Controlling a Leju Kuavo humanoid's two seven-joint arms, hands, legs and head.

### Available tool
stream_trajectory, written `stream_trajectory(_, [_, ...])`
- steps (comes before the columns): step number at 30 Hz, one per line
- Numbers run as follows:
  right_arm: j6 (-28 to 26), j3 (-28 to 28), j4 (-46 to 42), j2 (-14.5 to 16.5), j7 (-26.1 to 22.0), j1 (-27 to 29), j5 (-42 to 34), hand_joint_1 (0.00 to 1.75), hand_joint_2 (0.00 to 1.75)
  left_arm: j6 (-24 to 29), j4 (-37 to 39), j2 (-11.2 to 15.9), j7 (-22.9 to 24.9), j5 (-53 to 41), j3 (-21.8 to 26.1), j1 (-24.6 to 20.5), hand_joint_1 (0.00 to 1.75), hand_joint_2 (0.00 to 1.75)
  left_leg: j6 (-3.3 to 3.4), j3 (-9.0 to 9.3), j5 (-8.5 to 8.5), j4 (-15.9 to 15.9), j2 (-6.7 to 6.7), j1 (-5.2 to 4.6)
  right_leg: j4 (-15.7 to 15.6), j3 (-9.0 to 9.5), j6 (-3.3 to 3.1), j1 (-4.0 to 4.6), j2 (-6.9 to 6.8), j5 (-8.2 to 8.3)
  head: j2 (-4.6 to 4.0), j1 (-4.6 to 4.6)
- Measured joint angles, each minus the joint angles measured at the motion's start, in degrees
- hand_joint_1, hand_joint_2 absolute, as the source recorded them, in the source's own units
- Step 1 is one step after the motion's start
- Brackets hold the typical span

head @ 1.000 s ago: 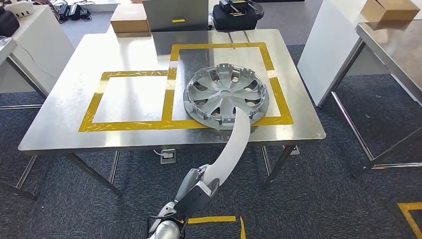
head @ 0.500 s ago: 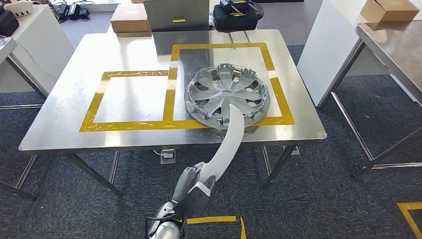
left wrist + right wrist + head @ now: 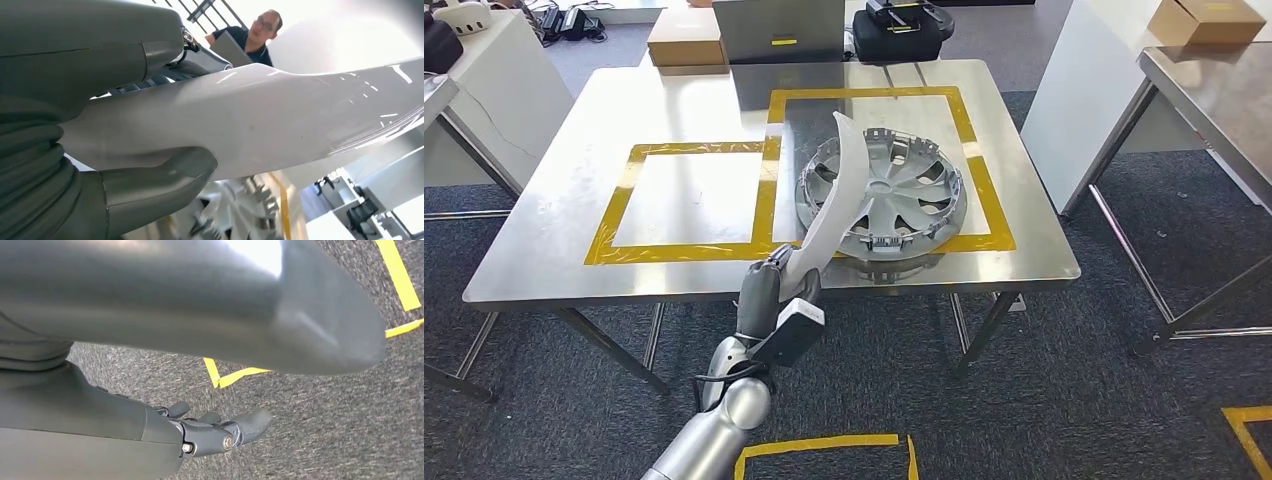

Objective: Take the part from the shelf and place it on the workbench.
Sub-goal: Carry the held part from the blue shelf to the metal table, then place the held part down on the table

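head view: left hand [image 3: 769, 290] fingers [image 3: 165, 175] grasping the white part [image 3: 836, 195], now raised over the hubcap [image 3: 904, 190]; right hand [image 3: 210, 432] fingers released.

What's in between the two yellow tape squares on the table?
Just one shared strip of yellow tape, seen in the head view. The left square is bare steel; the right square holds the silver hubcap.

You are looking at:
- Hubcap [image 3: 894, 195], silver, lying inside the larger of two yellow tape squares [image 3: 764, 190].
- Cardboard box [image 3: 685, 40], grey panel [image 3: 776, 28] and black case [image 3: 902, 25], sitting in a row beyond the squares.
- Side table [image 3: 1214, 80], steel, standing at right and carrying a second box [image 3: 1206, 18].
- Socket [image 3: 762, 312], lying on grey carpet [image 3: 1064, 400].
- Floor tape [image 3: 824, 443], yellow.
- Person [image 3: 255, 37], dark top, standing nearby.
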Motion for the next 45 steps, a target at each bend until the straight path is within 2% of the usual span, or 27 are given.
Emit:
stream_trajectory(6, [0.9, 0.9, 0.0, 0.2, 0.1, 0.0, 0.8, 0.0, 0.0, 1.1, -1.4, 0.7, 2.1, -3.3, 2.0, -4.6, 1.75, 1.75, -0.01, 0.01, 0.0, 0.0, -0.01, 0.0, 0.0, 0.0, 0.0, 0.0, 0.01, 0.0, 0.0, 0.0])
stream_trajectory(10, [1.1, 1.3, 0.0, 0.3, 0.2, 0.0, 1.4, 0.0, 0.0, 4.2, 0.5, 1.0, 5.0, -8.6, 3.2, -10.0, 1.75, 1.75, 0.0, 0.01, 0.01, 0.0, -0.02, 0.0, 0.0, 0.02, 0.02, 0.0, 0.0, 0.01, 0.0, 0.01])
stream_trajectory(14, [1.5, 2.2, 0.0, 0.5, 0.7, -0.1, 2.7, 0.0, 0.0, 7.9, 7.4, 1.3, 8.9, -15.5, 4.2, -16.8, 1.75, 1.75, 0.02, 0.03, 0.06, 0.0, -0.01, 0.0, 0.0, 0.03, 0.0, 0.0, 0.0, 0.07, 0.0, 0.01])
stream_trajectory(20, [1.8, 2.8, 0.0, 0.7, 1.1, -0.2, 3.1, 0.0, 0.0, 15.0, 22.1, 1.6, 15.6, -26.1, 4.5, -26.9, 1.75, 1.75, 0.02, 0.04, 0.11, 0.0, 0.0, 0.0, 0.0, 0.03, -0.01, 0.0, 0.02, 0.13, 0.0, 0.01])
stream_trajectory(23, [1.7, 2.9, 0.0, 0.8, 1.1, -0.2, 3.1, 0.0, 0.0, 15.8, 27.9, 2.0, 19.5, -31.4, 4.2, -30.6, 1.75, 1.75, 0.01, 0.04, 0.12, 0.0, 0.0, 0.0, 0.0, 0.02, -0.02, 0.0, 0.05, 0.14, 0.0, 0.01])
stream_trajectory(29, [0.4, 2.8, 0.0, 1.2, 1.3, 0.0, 1.8, 0.0, 0.0, 11.8, 37.4, 3.4, 30.8, -46.0, 0.9, -37.1, 1.75, 1.75, 0.01, 0.04, 0.12, 0.0, 0.02, 0.0, 0.0, 0.01, -0.02, 0.0, 0.11, 0.14, 0.0, 0.01])
stream_trajectory(33, [-0.3, 2.8, 0.0, 1.4, 1.2, 0.0, 1.0, 0.0, 0.0, 6.1, 41.2, 4.9, 35.5, -49.1, -4.0, -40.2, 1.75, 1.75, 0.01, 0.04, 0.12, 0.0, 0.04, 0.0, 0.0, 0.01, -0.02, 0.0, 0.13, 0.14, 0.0, 0.01])
stream_trajectory(39, [-1.3, 2.4, 0.0, 1.6, 1.2, 0.2, -0.4, 0.0, 0.0, -0.4, 44.7, 8.3, 38.5, -49.3, -11.8, -42.7, 1.75, 1.75, -0.01, 0.05, 0.13, 0.0, 0.05, 0.02, 0.0, 0.0, -0.03, 0.01, 0.15, 0.14, 0.0, 0.01])
stream_trajectory(45, [-2.6, 1.9, 0.0, 2.0, 2.2, 0.6, -1.0, 0.0, 0.0, -2.8, 46.6, 11.7, 40.9, -47.5, -14.3, -43.7, 1.75, 1.75, -0.02, 0.04, 0.14, 0.0, 0.05, 0.03, 0.0, 0.0, -0.05, 0.03, 0.15, 0.12, 0.0, 0.01])
